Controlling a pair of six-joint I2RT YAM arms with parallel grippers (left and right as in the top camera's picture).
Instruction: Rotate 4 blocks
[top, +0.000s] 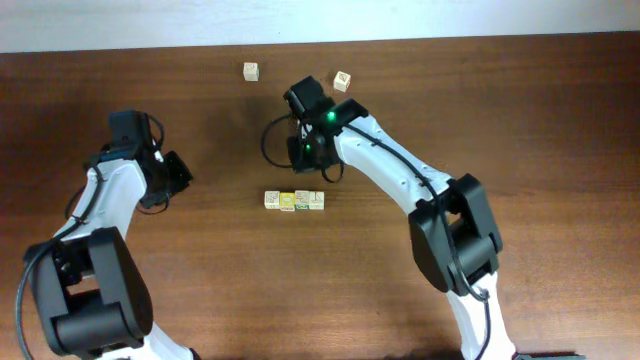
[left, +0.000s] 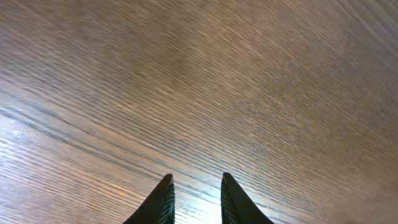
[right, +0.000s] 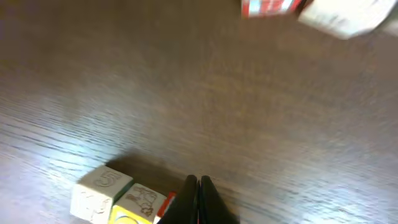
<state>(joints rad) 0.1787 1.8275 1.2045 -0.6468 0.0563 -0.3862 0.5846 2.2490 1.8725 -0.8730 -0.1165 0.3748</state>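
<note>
blocks (top: 288, 201): 4 | stray cubes (top: 250, 71): 3 | left gripper (left: 196, 178) parted, empty | right gripper (right: 198, 182) seemingly clenched, empty

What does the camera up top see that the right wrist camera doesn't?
Only overhead: the left arm, and the row of four blocks all at once. Only the right wrist: the right gripper up close, jaws shut, and the little prints on two blocks, plus a blurry red-and-white stray cube. Both: the brown wooden table and part of that row.
</note>
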